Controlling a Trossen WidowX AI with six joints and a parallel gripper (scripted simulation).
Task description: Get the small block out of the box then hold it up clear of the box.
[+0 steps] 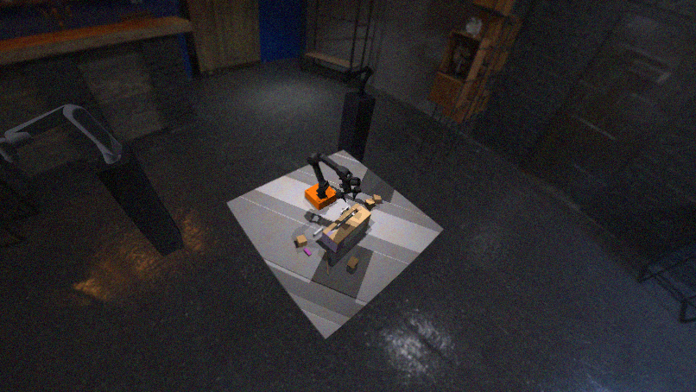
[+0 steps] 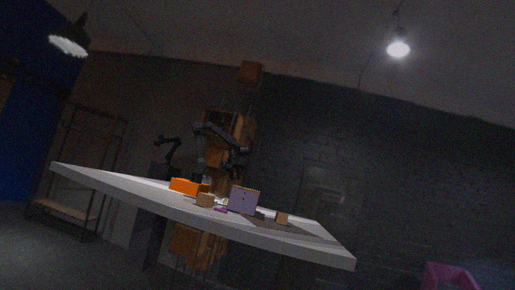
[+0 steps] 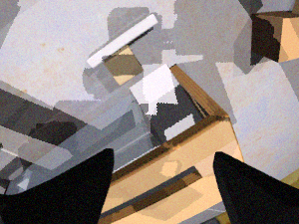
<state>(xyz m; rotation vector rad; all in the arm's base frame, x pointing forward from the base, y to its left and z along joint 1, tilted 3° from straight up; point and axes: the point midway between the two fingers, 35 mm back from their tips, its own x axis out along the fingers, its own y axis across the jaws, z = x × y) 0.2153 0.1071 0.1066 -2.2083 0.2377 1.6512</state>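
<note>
Dark wedge-shaped fingers — spread, pinching nothing — hang over the tan, flat-topped box (image 3: 168,183).

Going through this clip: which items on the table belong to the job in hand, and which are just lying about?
Job:
- box, with its purple end
- gripper, open and empty, above the box
- the block itself: cannot be made out inside the box

Lying about:
- tan cube
- second tan cube
- pair of tan cubes
- magenta piece, role unclear
</note>
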